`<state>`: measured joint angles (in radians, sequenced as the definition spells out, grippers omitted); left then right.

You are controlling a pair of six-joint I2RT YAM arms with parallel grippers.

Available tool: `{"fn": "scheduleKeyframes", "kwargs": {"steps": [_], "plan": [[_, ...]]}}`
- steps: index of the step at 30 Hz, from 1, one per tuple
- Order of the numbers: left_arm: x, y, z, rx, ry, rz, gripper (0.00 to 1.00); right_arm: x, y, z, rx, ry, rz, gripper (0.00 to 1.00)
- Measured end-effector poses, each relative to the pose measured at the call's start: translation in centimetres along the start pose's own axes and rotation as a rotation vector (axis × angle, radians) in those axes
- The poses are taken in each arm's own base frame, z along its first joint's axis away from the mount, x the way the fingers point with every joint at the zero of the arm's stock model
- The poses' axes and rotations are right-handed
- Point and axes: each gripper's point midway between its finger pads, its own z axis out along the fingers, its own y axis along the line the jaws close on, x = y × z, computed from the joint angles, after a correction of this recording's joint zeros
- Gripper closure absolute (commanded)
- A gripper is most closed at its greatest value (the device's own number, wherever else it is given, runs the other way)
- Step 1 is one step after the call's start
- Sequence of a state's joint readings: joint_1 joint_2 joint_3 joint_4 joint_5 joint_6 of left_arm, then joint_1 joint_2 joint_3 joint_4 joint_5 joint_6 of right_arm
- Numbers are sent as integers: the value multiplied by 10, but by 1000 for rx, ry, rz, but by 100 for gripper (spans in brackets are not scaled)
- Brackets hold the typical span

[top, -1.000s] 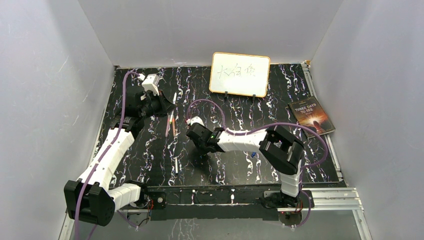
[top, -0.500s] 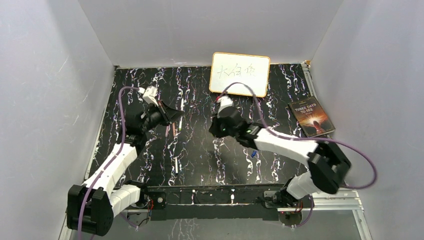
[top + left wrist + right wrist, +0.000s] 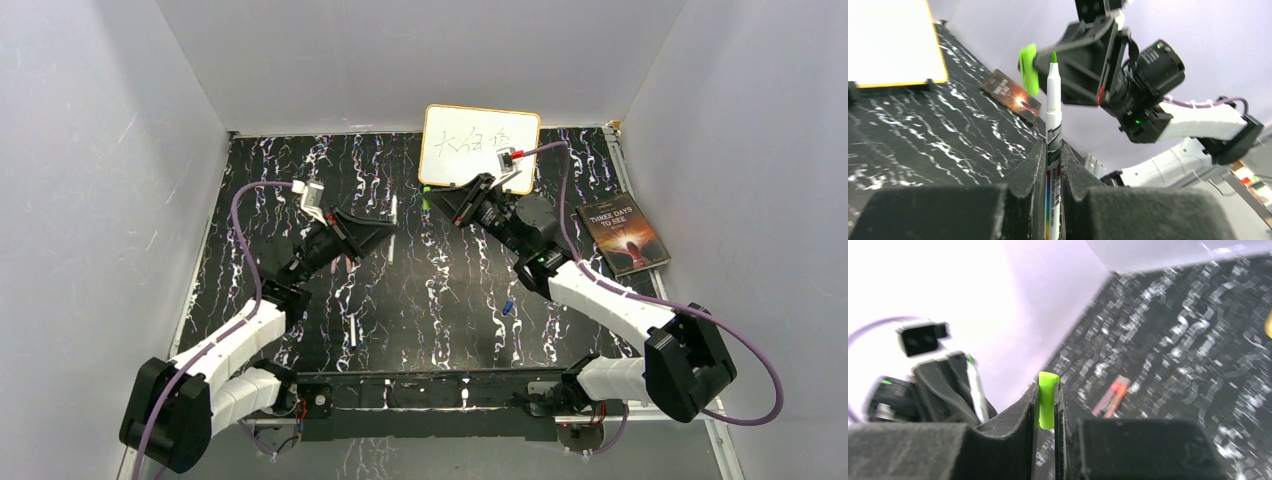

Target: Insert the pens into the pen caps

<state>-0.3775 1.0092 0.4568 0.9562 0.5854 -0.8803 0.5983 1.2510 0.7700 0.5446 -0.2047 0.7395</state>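
white pen (image 3: 1053, 115): lower barrel hidden | green cap (image 3: 1047, 400): base hidden | loose pens (image 3: 1113, 395): blurred, perhaps two

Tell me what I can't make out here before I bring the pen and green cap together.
- Left wrist view: the pen's lower barrel is hidden inside the left tool.
- Right wrist view: the green cap's lower end is sunk in the right tool; the pens lying beyond are blurred.
- Top view: the small blue thing on the table is too small to identify.
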Motion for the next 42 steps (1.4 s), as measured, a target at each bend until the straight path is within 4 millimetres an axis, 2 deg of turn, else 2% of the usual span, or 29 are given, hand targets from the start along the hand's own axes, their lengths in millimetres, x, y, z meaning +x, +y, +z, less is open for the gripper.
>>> {"fn": "scheduleKeyframes", "kwargs": {"steps": [3, 7, 12, 20, 42], "plan": [[14, -16, 9, 74, 29, -2, 100, -25, 25, 0, -117, -78, 52, 100], [26, -21, 14, 99, 57, -10, 100, -52, 52, -4, -245, -164, 98, 100], [27, -25, 16, 112, 60, 13, 100, -60, 69, -8, -334, -189, 121, 100], [16, -35, 23, 135, 47, 54, 100, -56, 73, -9, -356, -169, 119, 100], [21, -41, 29, 165, 83, 56, 100, -51, 68, -3, -355, -142, 117, 100]]}}
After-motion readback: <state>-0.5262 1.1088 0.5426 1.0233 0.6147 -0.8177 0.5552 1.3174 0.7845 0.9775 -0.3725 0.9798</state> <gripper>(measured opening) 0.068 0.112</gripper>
